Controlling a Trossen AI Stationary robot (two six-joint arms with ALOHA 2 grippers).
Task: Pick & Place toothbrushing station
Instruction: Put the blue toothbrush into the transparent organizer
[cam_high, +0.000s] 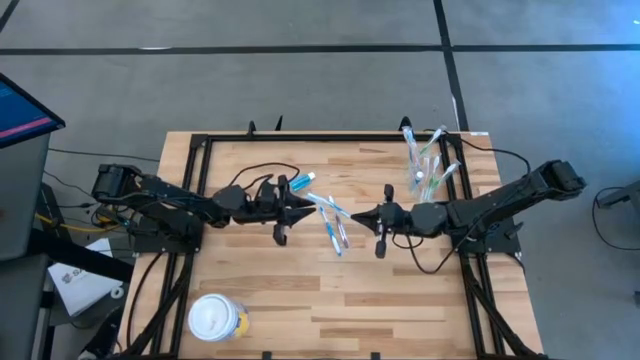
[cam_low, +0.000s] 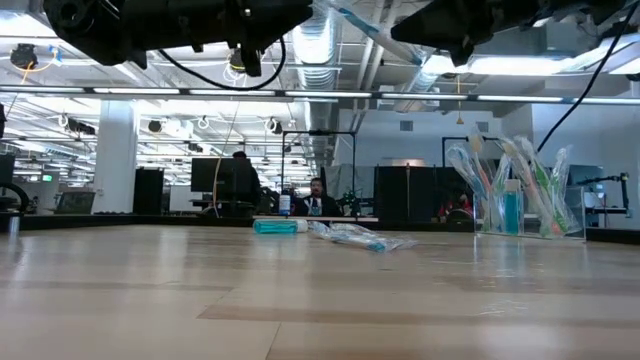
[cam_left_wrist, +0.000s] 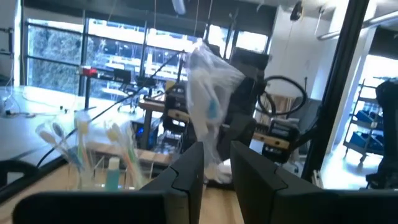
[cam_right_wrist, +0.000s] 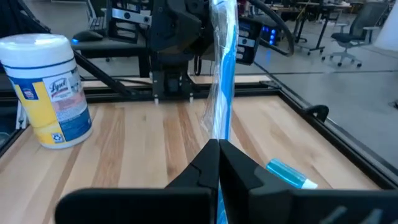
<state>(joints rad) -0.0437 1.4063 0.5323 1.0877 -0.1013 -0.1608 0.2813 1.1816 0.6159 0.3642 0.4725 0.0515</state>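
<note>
From above, you see the left gripper and right gripper meeting over wrapped toothbrushes mid-table, a clear tumbler of brushes behind, a yellow tub near the front.

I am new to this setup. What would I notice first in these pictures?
Both grippers meet above the table's middle, the right gripper pinching a wrapped toothbrush, the left gripper partly open and empty. A clear tumbler full of toothbrushes stands at the far right corner. A yellow tub sits at the near left edge.
</note>
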